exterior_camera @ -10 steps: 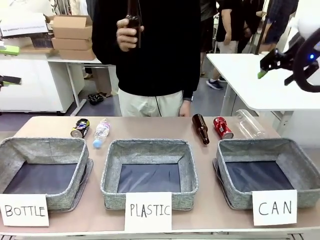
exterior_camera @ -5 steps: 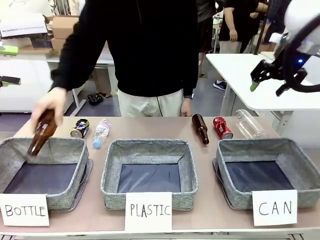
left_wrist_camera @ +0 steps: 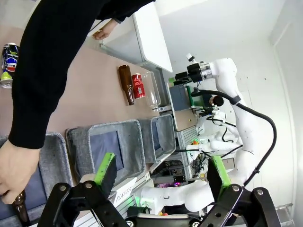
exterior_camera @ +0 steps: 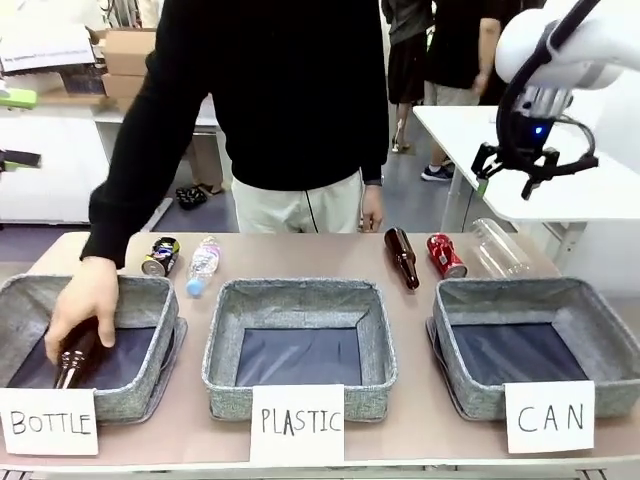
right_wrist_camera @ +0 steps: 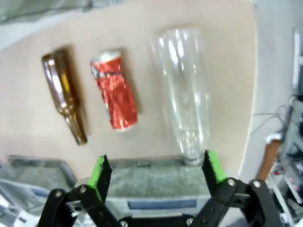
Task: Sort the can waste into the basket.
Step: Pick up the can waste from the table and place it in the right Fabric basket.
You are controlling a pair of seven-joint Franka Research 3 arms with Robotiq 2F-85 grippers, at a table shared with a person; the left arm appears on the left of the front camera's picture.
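1. I see the red can (exterior_camera: 446, 255), shiny and dented, lying on its side at the upper right of the bench (exterior_camera: 410, 340). It lies between a brown glass bottle (exterior_camera: 402, 257) and a clear plastic bottle (exterior_camera: 497, 247).
2. The dark can (exterior_camera: 160, 256), printed yellow and white, lies at the bench's upper left beside a small water bottle (exterior_camera: 203, 262).
3. The basket (exterior_camera: 600, 315) signed "CAN" sits lower right: rectangular, grey woven fabric, dark floor.
4. The bench is smooth and tan. Behind it stand a white table (exterior_camera: 470, 140) and cardboard boxes (exterior_camera: 145, 65).
5. My right pincer (exterior_camera: 507, 185) hangs open, upper right, gripping nothing. My left pincer (left_wrist_camera: 162, 165) is open too.
6. A person's hand (exterior_camera: 85, 305) grips a second brown bottle (exterior_camera: 70, 365) inside the BOTTLE basket (exterior_camera: 140, 290), lower left.
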